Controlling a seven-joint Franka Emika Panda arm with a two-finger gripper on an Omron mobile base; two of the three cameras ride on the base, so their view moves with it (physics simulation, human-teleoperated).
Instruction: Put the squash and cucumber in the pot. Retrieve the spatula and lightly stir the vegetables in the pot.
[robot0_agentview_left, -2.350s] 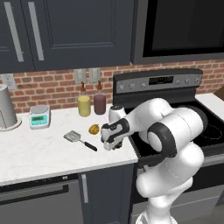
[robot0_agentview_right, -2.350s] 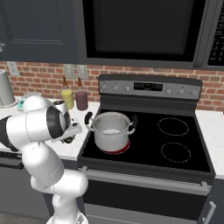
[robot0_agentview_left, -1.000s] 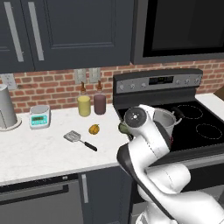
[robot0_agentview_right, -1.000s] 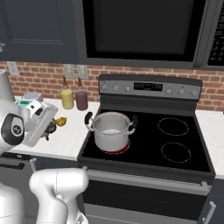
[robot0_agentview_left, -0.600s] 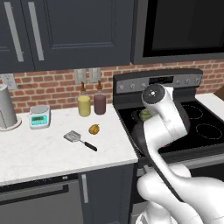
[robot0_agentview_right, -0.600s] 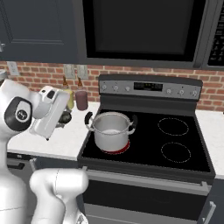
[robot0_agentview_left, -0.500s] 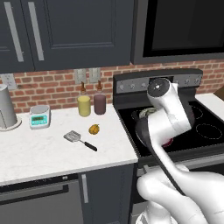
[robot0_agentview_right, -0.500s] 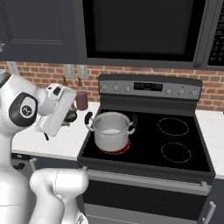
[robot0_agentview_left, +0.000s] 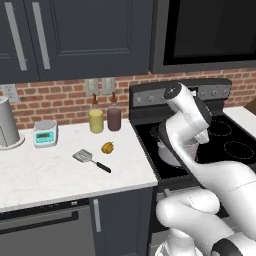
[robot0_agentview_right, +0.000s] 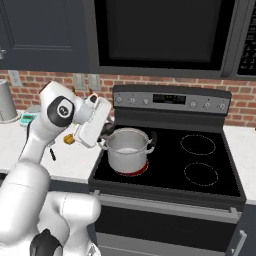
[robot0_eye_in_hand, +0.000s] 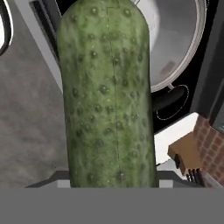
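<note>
Cucumber (robot0_eye_in_hand: 107, 94) in pincer, unlabelled

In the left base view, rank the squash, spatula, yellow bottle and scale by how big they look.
Largest to smallest:
1. yellow bottle
2. scale, close to the bottle
3. spatula, long but thin
4. squash
They stand at different depths on the counter, so nearness can skew this.

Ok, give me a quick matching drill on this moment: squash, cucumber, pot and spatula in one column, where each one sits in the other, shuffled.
Things:
1. squash
2. cucumber
3. pot
4. spatula

Places:
A. on the stove's front left burner
B. held up close in the hand view, just beside the pot
C. flat on the white counter, nearest its front edge
D. on the counter in front of the two bottles

Pairs: 1-D, 2-B, 3-A, 4-C
</note>
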